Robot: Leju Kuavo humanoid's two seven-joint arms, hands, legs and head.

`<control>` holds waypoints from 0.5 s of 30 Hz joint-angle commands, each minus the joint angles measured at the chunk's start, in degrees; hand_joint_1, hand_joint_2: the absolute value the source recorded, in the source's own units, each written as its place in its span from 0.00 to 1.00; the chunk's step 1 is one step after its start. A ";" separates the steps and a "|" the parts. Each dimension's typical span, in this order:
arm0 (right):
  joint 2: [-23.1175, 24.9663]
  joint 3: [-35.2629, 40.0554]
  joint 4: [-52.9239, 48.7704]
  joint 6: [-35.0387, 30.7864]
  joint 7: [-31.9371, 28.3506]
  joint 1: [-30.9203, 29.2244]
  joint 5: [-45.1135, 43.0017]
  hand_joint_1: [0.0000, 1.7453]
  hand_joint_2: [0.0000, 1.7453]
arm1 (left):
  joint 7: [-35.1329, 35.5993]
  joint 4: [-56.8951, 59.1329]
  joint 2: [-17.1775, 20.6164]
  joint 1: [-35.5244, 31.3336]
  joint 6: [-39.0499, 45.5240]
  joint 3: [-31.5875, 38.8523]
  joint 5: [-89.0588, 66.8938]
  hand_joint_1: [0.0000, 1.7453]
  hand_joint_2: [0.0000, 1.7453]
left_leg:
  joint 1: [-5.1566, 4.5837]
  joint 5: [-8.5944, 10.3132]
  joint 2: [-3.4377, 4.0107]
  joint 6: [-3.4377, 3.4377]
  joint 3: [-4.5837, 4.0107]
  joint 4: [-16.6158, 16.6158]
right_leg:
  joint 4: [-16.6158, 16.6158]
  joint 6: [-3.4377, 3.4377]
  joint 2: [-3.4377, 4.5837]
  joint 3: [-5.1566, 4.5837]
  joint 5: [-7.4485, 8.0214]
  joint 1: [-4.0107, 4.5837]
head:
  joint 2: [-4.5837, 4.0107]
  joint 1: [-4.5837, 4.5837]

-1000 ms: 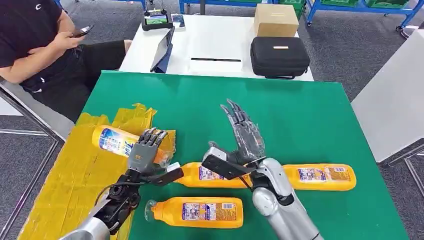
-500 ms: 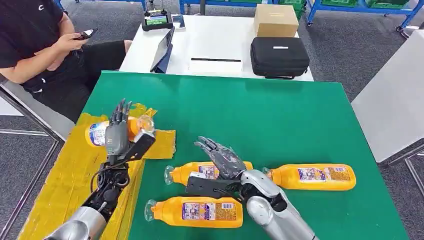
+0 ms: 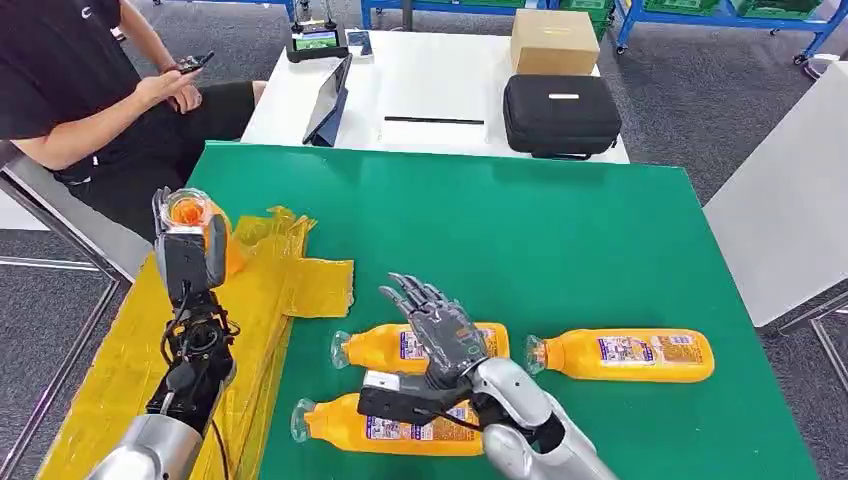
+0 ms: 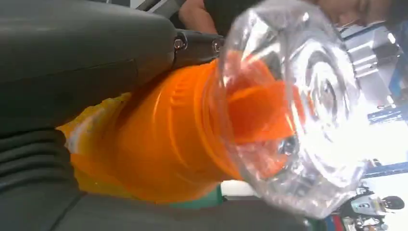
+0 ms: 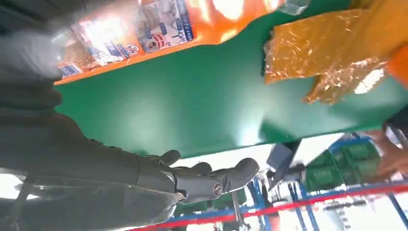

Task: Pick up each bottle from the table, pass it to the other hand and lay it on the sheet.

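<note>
Four orange plastic bottles w/ clear caps: 1 [image 3: 190, 215] gripped in left hand [image 3: 188, 255], raised over crinkled yellow sheet [image 3: 150, 340], not laid | 3 on green surface [image 3: 560, 240] | right hand [image 3: 440, 340] open, empty, over middle bottle [image 3: 400, 345] | none placed yet.
</note>
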 commanded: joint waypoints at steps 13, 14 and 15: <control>-0.42 -1.45 -2.82 -2.36 -1.60 0.67 -0.72 0.00 1.00 | 4.38 10.88 3.51 -4.43 -0.26 -6.01 -12.14 0.00 0.00 | 0.03 -0.03 0.01 -0.12 0.13 -0.02 | -0.02 -0.03 -0.07 0.10 -0.04 0.03 | 0.00 0.00; -0.34 -1.42 -2.70 -2.30 -1.74 0.44 -0.72 0.00 1.00 | 5.14 11.49 3.92 -4.54 1.69 -7.19 -15.22 0.00 0.00 | 0.04 -0.06 0.01 -0.17 0.18 0.00 | 0.00 -0.05 -0.10 0.16 -0.08 0.04 | 0.00 0.00; -0.07 -1.36 -2.54 -2.23 -1.88 0.14 -0.70 0.00 1.00 | 7.44 11.26 4.43 -4.49 4.26 -7.43 -22.87 0.00 0.00 | 0.03 -0.05 0.04 -0.15 0.15 -0.01 | -0.01 -0.04 -0.07 0.12 -0.06 0.03 | 0.00 0.00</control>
